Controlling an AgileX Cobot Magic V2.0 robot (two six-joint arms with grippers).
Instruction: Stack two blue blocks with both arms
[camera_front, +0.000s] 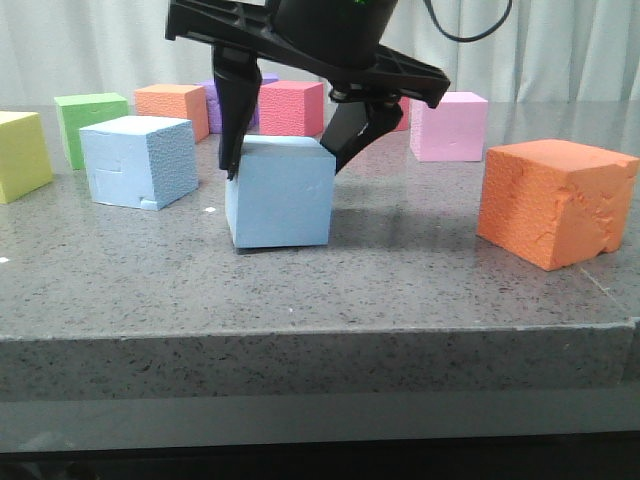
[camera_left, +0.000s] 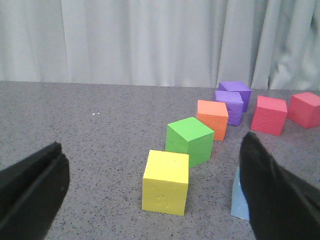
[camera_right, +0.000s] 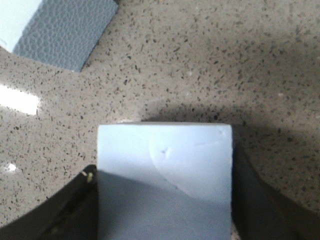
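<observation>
A smooth light blue block (camera_front: 280, 195) sits on the grey table in the middle of the front view. My right gripper (camera_front: 285, 160) reaches down over it, one black finger against each upper side. In the right wrist view the block (camera_right: 165, 170) fills the gap between the fingers of the right gripper (camera_right: 165, 210). The second blue block (camera_front: 140, 160), with scored lines and a chipped corner, stands to its left and shows in the right wrist view (camera_right: 65, 30). My left gripper (camera_left: 150, 165) is open and empty, well above the table. A sliver of blue block (camera_left: 239, 200) shows behind one of its fingers.
A large orange cube (camera_front: 555, 200) stands at the right. A pink cube (camera_front: 448, 125), a red cube (camera_front: 290, 107), a purple cube (camera_front: 215, 100), a small orange cube (camera_front: 172, 105), a green cube (camera_front: 90, 125) and a yellow cube (camera_front: 20, 155) line the back and left. The table's front edge (camera_front: 320, 330) is near.
</observation>
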